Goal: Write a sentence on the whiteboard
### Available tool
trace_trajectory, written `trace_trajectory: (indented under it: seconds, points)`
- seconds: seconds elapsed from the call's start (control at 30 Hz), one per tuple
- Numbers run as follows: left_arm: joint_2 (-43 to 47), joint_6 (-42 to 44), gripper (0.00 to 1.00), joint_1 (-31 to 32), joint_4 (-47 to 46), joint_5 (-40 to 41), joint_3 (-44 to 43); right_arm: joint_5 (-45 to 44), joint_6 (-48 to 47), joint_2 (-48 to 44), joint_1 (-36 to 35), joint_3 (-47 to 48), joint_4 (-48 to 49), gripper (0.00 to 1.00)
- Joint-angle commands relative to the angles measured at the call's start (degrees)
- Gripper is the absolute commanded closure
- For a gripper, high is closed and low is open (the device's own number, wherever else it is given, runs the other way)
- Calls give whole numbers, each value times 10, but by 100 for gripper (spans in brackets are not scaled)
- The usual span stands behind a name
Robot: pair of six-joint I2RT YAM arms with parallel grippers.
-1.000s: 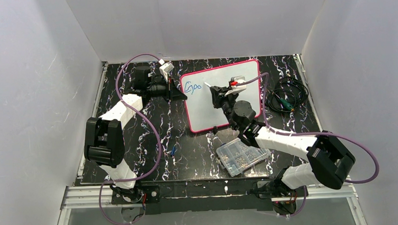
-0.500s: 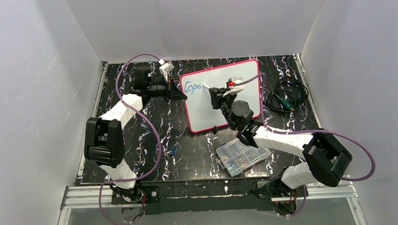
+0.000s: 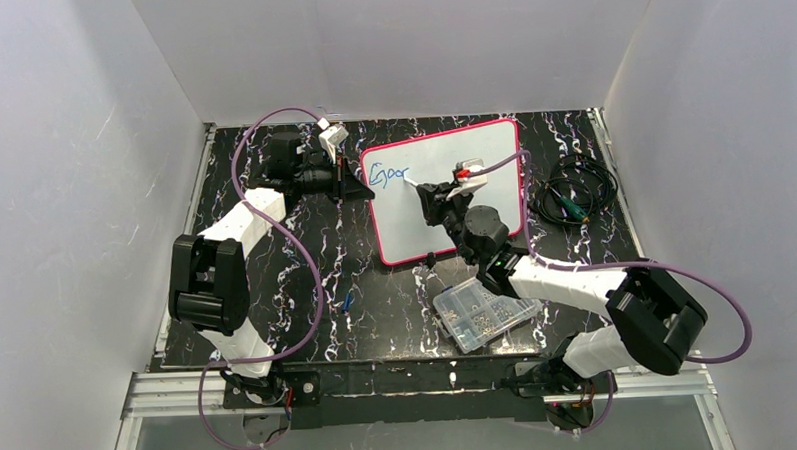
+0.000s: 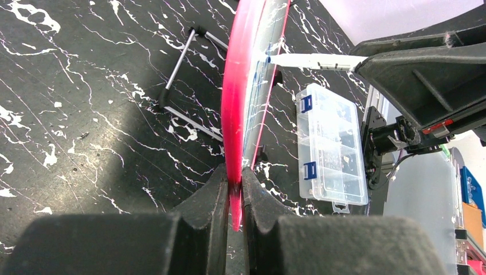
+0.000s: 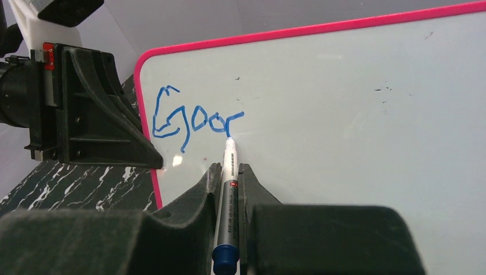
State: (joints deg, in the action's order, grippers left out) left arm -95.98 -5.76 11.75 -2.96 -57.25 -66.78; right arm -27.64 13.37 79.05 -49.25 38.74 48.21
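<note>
Jaws, left gripper (image 4: 232, 192): pressed together on the pink frame at the left edge of the whiteboard (image 5: 355, 109), pinching it and bracing the board.
Jaws, right gripper (image 5: 228, 172): closed on a marker (image 5: 227, 200), with the barrel between the fingers and the tip pointing forward.
Whiteboard position: propped at a tilt on the far half of the table (image 3: 377, 306), between the two grippers.
Marker tip: touching the board at the foot of the last blue stroke.
Sentence (image 5: 193, 121): blue writing in the upper left corner, reading "Goo" plus a fourth, r-like mark, judged to be an unfinished letter.
Done: board steadied, marker in hand, most of the first word written.
Left: the end of this word and every later word; nearly all of the white surface is bare.
Progress: judged early.
Nearby: clear parts box (image 3: 485, 313) just beside the board's near edge.
</note>
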Motion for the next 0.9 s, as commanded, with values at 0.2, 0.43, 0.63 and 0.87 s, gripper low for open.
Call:
trace_trajectory:
  seconds: [0.2,0.43,0.63,0.87]
  points:
    - [41,8,100,2,-4,-20,-1,-34,-5,-12,3,-7,-6,99]
    - [41,8,100,2,-4,-20,-1,-48,-29,2,3,27,19,99]
    - [41,8,100,2,-4,-21,-1,-54,-46,13,4,50,35,99]
    - [41,8,100,2,-4,-21,-1,-52,-58,18,10,65,44,99]
